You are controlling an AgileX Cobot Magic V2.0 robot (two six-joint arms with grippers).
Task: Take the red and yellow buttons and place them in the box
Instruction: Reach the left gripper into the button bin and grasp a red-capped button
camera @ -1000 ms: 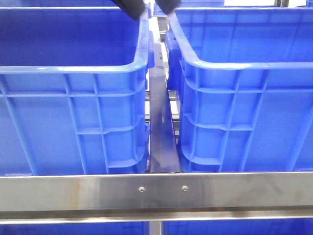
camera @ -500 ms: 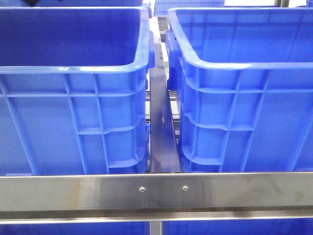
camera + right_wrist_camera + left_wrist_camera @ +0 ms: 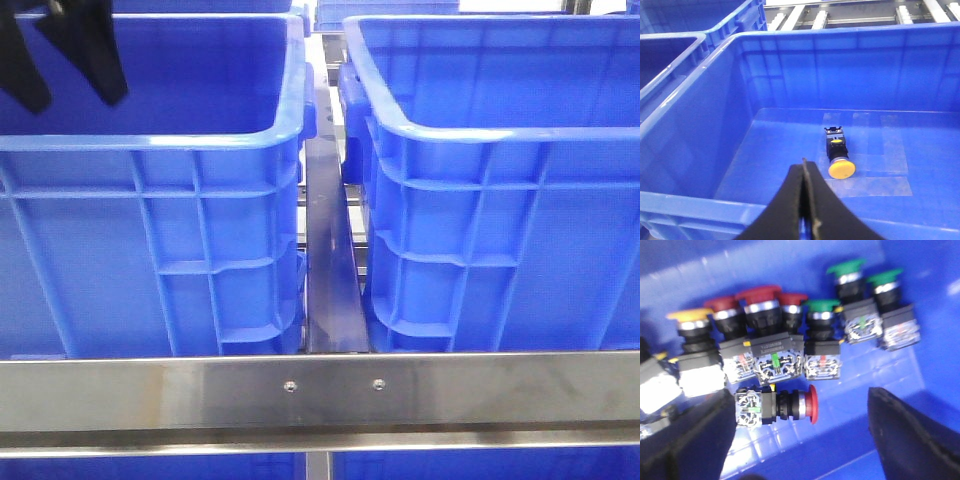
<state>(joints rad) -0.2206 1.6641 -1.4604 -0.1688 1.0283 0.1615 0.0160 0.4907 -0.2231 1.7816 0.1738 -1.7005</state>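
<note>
Two large blue crates are sitting side by side behind a steel rail (image 3: 320, 392). The left crate (image 3: 150, 240) is the supply bin; the right crate (image 3: 500, 230) is the box receiving the buttons. The front view is showing only their outer walls and rims, so nothing inside either one is visible from there.

The left gripper (image 3: 62, 60) is hanging over the left crate with its dark fingers spread apart and nothing between them. Its wrist camera is looking down at a cluster of push buttons on the crate floor: one red button (image 3: 775, 407) is lying on its side nearest the open jaws, three more red buttons (image 3: 759, 305) are lying in a row behind it, a yellow button (image 3: 690, 327) is at the end of that row, and three green buttons (image 3: 850, 282) are lying beyond.

The right gripper (image 3: 805, 200) is not appearing in the front view. Its wrist camera is showing the jaws pressed together and empty, poised above the near rim of the right crate, where a single yellow button (image 3: 838, 159) is lying on the floor.

By my reading, the task is at an early stage: one yellow button is delivered, while four red and at least one yellow are waiting, with the lone red one the likely next pick.
</note>
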